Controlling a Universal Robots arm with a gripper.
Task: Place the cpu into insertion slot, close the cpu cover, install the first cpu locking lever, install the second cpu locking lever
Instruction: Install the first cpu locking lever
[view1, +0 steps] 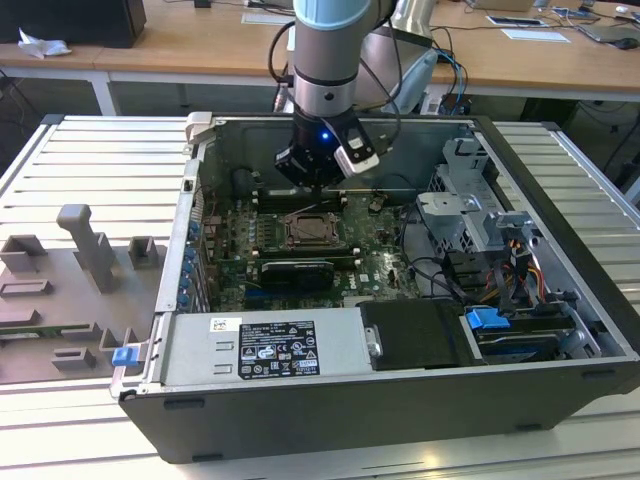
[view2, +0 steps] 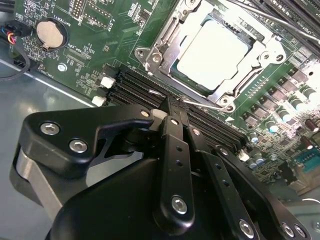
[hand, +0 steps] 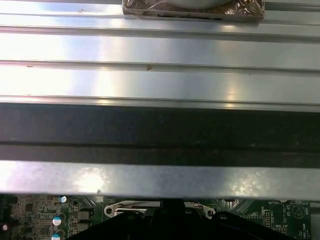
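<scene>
Gripper (view2: 172, 107), fingers together, presses a locking lever (view2: 202, 104) beside the cpu cover (view2: 215, 50); steady downward push advised

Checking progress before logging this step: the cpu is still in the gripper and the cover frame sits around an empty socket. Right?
Not quite. In the second wrist view the cpu already lies in the insertion slot, with the cpu cover framing it. The gripper sits at a wire lever beside the socket.
</scene>
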